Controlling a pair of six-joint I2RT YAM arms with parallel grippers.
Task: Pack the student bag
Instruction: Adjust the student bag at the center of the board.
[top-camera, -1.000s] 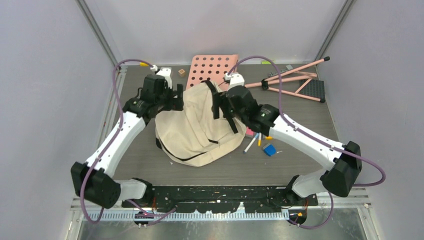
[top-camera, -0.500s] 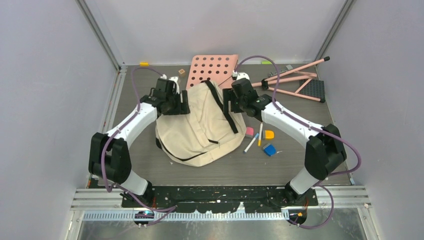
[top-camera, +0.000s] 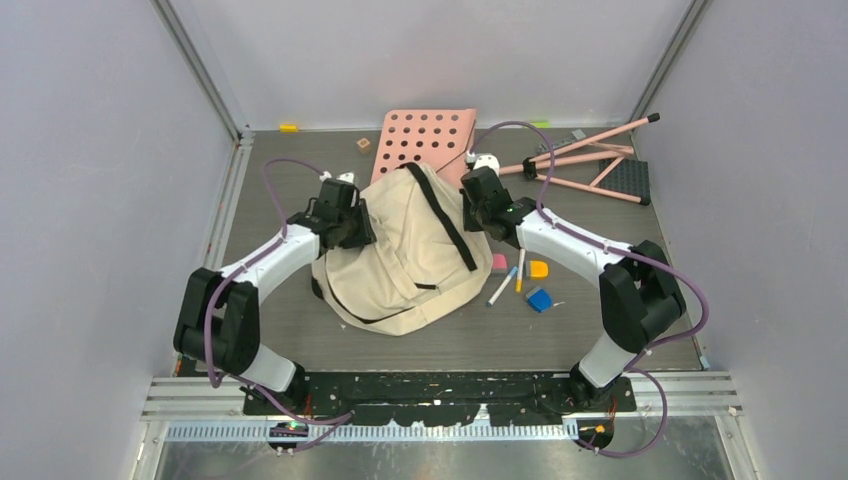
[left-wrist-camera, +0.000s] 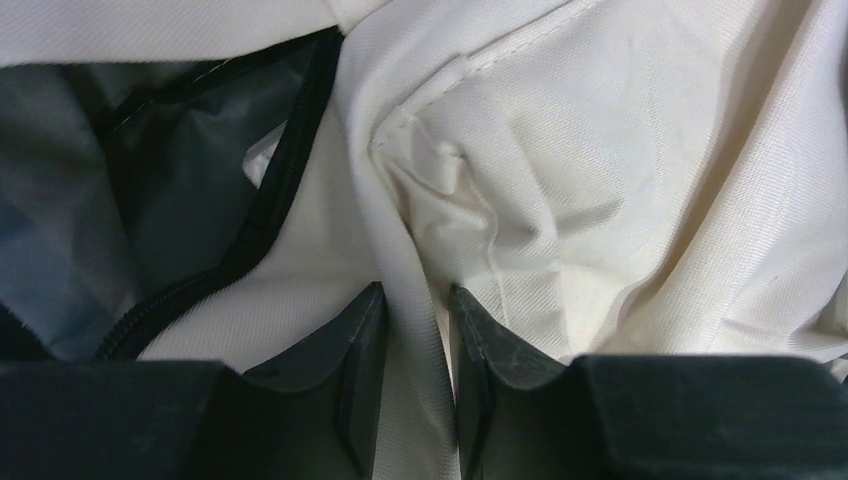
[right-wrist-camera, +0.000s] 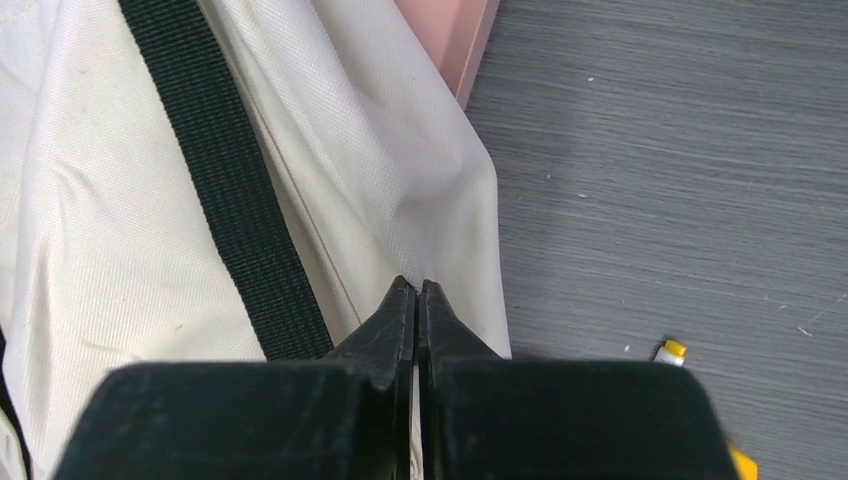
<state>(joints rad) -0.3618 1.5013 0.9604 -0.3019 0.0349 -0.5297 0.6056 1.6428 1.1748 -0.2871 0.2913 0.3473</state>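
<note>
The large cream fabric student bag with black straps lies slumped in the middle of the dark worktop, its far end over a pink perforated board. The left hand is still part open around a fold of cream cloth beside the black zip and grey lining. The right hand is closed at the bag's side edge; whether it caught cloth is unclear. The step appears to be opening the mouth, and next both hands would need to lift and spread it for the small coloured pens and erasers nearby.

The student bag is matt cream cloth, finely woven; its strap is coarse black webbing, its lining grey with a slight sheen. My left gripper and right gripper are matt black plastic, faintly scuffed. The table looks like dull grey wood-grain.
</note>
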